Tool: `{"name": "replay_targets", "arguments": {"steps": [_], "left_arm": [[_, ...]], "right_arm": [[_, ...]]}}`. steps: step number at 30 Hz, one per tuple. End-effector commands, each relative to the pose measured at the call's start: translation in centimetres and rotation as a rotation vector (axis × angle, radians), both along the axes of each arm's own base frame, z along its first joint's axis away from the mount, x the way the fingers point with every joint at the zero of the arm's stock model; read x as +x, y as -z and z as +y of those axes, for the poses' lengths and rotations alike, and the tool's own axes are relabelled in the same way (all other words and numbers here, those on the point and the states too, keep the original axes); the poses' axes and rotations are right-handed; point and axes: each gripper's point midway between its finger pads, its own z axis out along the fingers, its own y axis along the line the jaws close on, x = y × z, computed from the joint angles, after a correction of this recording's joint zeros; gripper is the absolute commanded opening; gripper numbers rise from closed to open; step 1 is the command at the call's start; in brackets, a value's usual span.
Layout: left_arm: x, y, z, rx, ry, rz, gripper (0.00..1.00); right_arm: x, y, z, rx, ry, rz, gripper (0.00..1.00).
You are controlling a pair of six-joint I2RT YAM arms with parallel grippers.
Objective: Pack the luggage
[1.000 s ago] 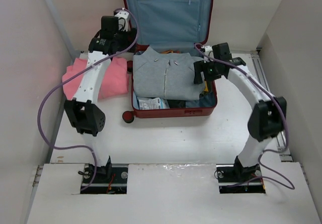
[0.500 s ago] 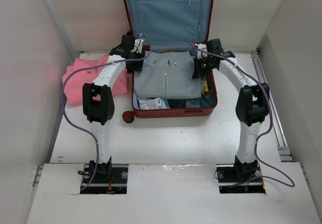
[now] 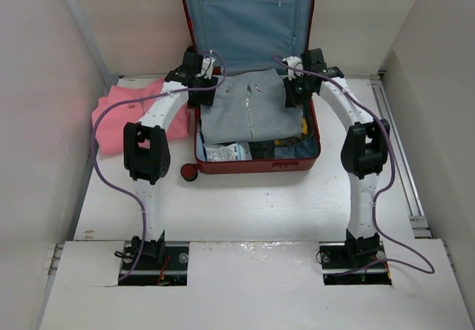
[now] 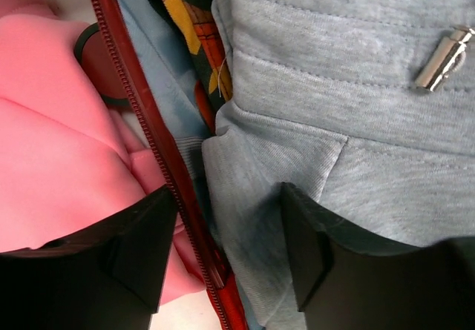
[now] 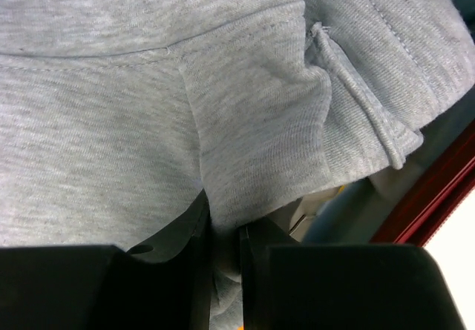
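Luggage (image 3: 252, 168) lies open on the desk (image 3: 252, 204), near its far end, with the lid standing up against the back wall and showing its light blue lining (image 3: 249, 18). A grey sweatshirt (image 3: 249, 111) lies spread over the top of the packed half. At the near side of it a white and blue packet (image 3: 226, 152) and some dark cloth (image 3: 263, 150) show underneath. A small wheel (image 3: 190, 172) sticks out at the near left corner. A pink garment (image 3: 115, 122) lies on the desk just left of the luggage, touching its side.

Both arms reach over the far corners of the sweatshirt. The left tool (image 4: 226, 193) has its fingers apart, straddling the zipped rim (image 4: 152, 130): one finger is over the pink garment, the other over the grey fabric, and a corner of the sweatshirt lies between them. No pinch is visible there. A patterned orange and dark cloth (image 4: 197, 26) shows between the rim and the sweatshirt, and a metal cord tip (image 4: 445, 57) lies on the grey fabric.

The right tool (image 5: 223, 219) is nearly closed, with a fold of the sweatshirt caught between its fingers.
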Motion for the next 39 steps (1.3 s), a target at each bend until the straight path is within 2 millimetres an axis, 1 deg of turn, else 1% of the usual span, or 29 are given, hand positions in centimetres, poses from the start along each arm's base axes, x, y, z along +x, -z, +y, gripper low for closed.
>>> {"name": "replay_targets", "arguments": {"steps": [1, 2, 3, 4, 5, 6, 7, 8, 9, 10, 11, 12, 13, 14, 15, 16, 17, 18, 20, 21, 25, 27, 29, 30, 31, 33, 34, 35, 39], "left_arm": [[-0.4, -4.4, -3.0, -0.075, 0.077, -0.083, 0.56], [-0.3, -5.6, -3.1, -0.081, 0.078, -0.107, 0.58], [0.0, -7.6, -2.6, -0.091, 0.068, -0.150, 0.60], [0.3, -8.8, -1.8, -0.096, 0.054, -0.175, 0.64], [0.7, -10.2, -1.2, -0.104, 0.042, -0.212, 0.72], [0.8, -11.4, -0.4, -0.124, 0.012, -0.232, 0.76], [1.4, -14.1, 1.7, -0.148, -0.041, -0.293, 0.79], [1.8, -15.4, 3.2, -0.162, -0.092, -0.319, 0.81], [2.1, -16.2, 4.7, -0.193, -0.138, -0.329, 0.84], [2.5, -17.5, 8.5, -0.246, -0.263, -0.347, 0.85], [2.4, -18.3, 10.4, -0.267, -0.316, -0.361, 0.86], [2.3, -18.4, 12.3, -0.260, -0.364, -0.372, 0.88], [2.3, -17.6, 14.1, -0.239, -0.409, -0.361, 0.91], [1.7, -16.7, 17.4, -0.215, -0.480, -0.349, 0.93], [1.3, -15.7, 19.4, -0.203, -0.533, -0.327, 0.96], [1.0, -14.9, 21.3, -0.205, -0.581, -0.310, 0.97], [0.2, -13.6, 23.0, -0.215, -0.618, -0.284, 1.00], [-0.5, -13.6, 26.3, -0.213, -0.676, -0.300, 1.00], [-1.2, -12.3, 29.3, -0.160, -0.718, -0.283, 1.00], [-1.6, -10.3, 31.1, -0.133, -0.755, -0.236, 1.00], [-3.0, -4.8, 34.6, -0.059, -0.825, -0.093, 1.00], [-3.4, -3.5, 36.0, -0.057, -0.854, -0.068, 1.00], [-4.5, -1.1, 37.6, -0.056, -0.902, -0.021, 1.00], [-4.7, -0.8, 38.1, -0.056, -0.913, -0.023, 1.00], [-5.1, 0.6, 38.2, -0.065, -0.916, 0.005, 1.00], [-5.4, 1.7, 38.8, -0.065, -0.928, 0.013, 1.00], [-5.6, 2.7, 38.7, -0.066, -0.929, 0.035, 1.00], [-6.0, 3.9, 39.0, -0.066, -0.939, 0.063, 1.00], [-6.6, 6.4, 38.7, -0.092, -0.931, 0.104, 1.00]], "right_arm": [[3.8, -1.5, -4.3, -0.114, 0.041, -0.129, 0.00], [3.3, -1.3, -3.8, -0.092, 0.020, -0.110, 0.02], [2.7, -0.2, -4.0, -0.099, 0.018, -0.075, 0.17], [2.1, -0.7, -3.9, -0.098, 0.004, -0.078, 0.27], [1.6, -1.0, -4.3, -0.111, 0.014, -0.077, 0.38], [0.9, -0.6, -4.7, -0.124, 0.022, -0.068, 0.61], [0.5, -1.6, -4.4, -0.132, 0.021, -0.085, 0.69], [0.3, -3.8, -4.7, -0.134, 0.033, -0.128, 0.75], [-0.1, -4.4, -5.4, -0.161, 0.055, -0.128, 0.80], [0.1, -6.2, -5.3, -0.168, 0.062, -0.168, 0.90], [0.1, -7.4, -5.1, -0.174, 0.066, -0.192, 0.92], [-0.1, -8.6, -5.3, -0.179, 0.074, -0.205, 0.94], [0.4, -10.5, -5.2, -0.169, 0.079, -0.246, 0.98], [0.3, -11.4, -4.7, -0.164, 0.072, -0.263, 0.98], [0.5, -12.3, -4.4, -0.148, 0.064, -0.282, 0.98], [0.5, -12.4, -4.2, -0.142, 0.057, -0.279, 0.99], [0.4, -13.3, -3.5, -0.127, 0.041, -0.296, 0.99], [0.4, -13.3, -3.5, -0.127, 0.041, -0.296, 0.99], [0.3, -13.8, -2.8, -0.116, 0.027, -0.307, 0.99], [0.2, -13.8, -2.4, -0.115, 0.018, -0.308, 0.99], [-0.2, -13.5, -0.9, -0.100, -0.020, -0.288, 0.99], [-0.6, -13.3, 0.6, -0.105, -0.045, -0.282, 0.99], [-1.0, -13.1, 1.3, -0.112, -0.058, -0.276, 0.99], [-1.3, -13.6, 1.7, -0.108, -0.066, -0.285, 0.99], [-1.6, -13.6, 2.6, -0.113, -0.078, -0.288, 0.99], [-2.1, -13.4, 3.2, -0.122, -0.089, -0.282, 0.99], [-2.4, -13.4, 4.1, -0.119, -0.107, -0.283, 0.99], [-2.4, -13.4, 4.2, -0.119, -0.107, -0.283, 0.99], [-3.5, -13.8, 5.9, -0.128, -0.137, -0.290, 0.99]]}}
